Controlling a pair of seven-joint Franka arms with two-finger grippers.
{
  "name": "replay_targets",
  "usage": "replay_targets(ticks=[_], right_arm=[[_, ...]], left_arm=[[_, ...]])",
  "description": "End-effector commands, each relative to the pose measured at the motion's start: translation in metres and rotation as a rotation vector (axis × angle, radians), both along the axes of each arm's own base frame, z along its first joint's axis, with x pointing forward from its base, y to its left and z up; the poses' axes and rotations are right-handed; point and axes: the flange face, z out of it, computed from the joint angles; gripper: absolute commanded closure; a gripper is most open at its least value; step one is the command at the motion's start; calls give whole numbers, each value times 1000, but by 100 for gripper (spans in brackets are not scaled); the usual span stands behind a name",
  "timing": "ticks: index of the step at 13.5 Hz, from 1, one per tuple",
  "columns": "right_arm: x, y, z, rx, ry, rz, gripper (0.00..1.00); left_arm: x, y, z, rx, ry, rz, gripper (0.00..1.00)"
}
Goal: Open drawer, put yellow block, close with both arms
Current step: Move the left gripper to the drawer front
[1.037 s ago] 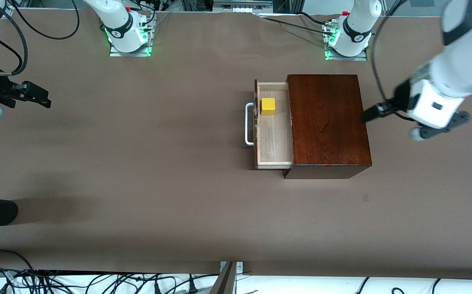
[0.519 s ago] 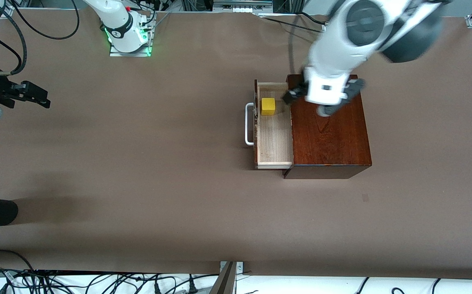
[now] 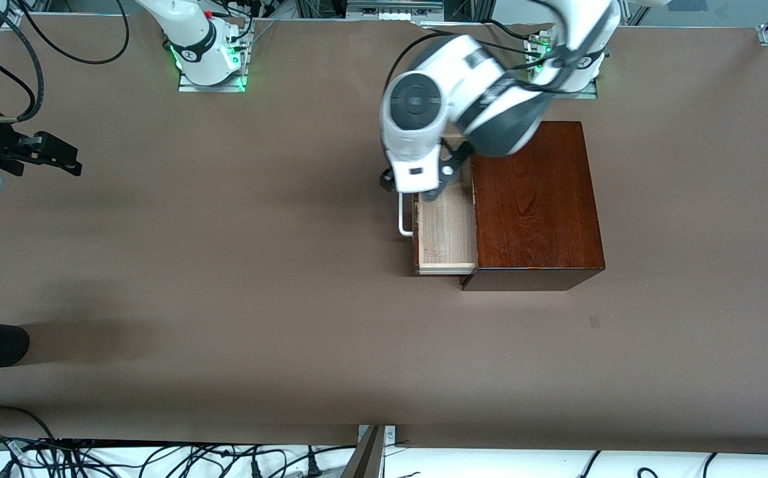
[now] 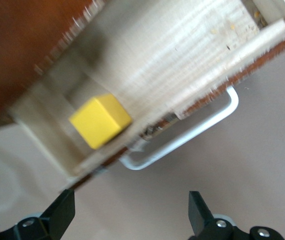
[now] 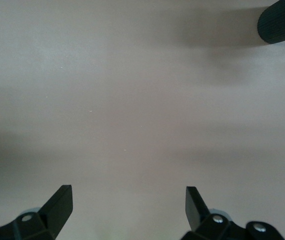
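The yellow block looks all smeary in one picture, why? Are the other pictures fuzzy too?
In the left wrist view the yellow block, the drawer and its white handle are streaked with motion blur, probably because that camera is moving. The front view is sharp, and the wooden box shines a little. The right wrist view shows soft shadows on the table.

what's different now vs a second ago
The left arm swung in from its end of the table, across the box, so the left claw now hangs open over the drawer front, holding nothing. Drawer open, yellow block inside, right claw waiting: unchanged.
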Motion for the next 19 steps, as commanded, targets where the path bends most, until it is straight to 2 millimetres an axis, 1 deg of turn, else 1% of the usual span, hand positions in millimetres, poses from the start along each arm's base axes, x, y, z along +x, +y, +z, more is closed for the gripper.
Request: replay_targets(ticks=[1,2,3,4,5,6,8,12,19], right_arm=[[-2,-2,7,4,-10,13,0],[-1,-2,6,5,-9,13,0],[-2,-2,7,5,-9,13,0],[-2,-2,7,5,-10,13,0],[-1,-2,5,5,-7,13,0],[-1,-2,5,5,-7,13,0],[-1,-2,5,5,-7,11,0],[-1,-2,5,7,-9,11,0],[0,-1,6,5,-15,11,0]], left_arm=[[5,-31,-25,31,-60,93,0],[14,-32,-36,32,-54,128,0],[15,-39,-50,39,-54,142,0],[15,-49,-58,61,-99,139,3],[3,-65,-63,98,-151,117,65],[-5,-73,-73,133,-183,103,78],[-8,-76,-88,165,-198,98,100],[-1,-68,-103,183,-192,113,100],[34,-33,-105,207,-190,181,100]])
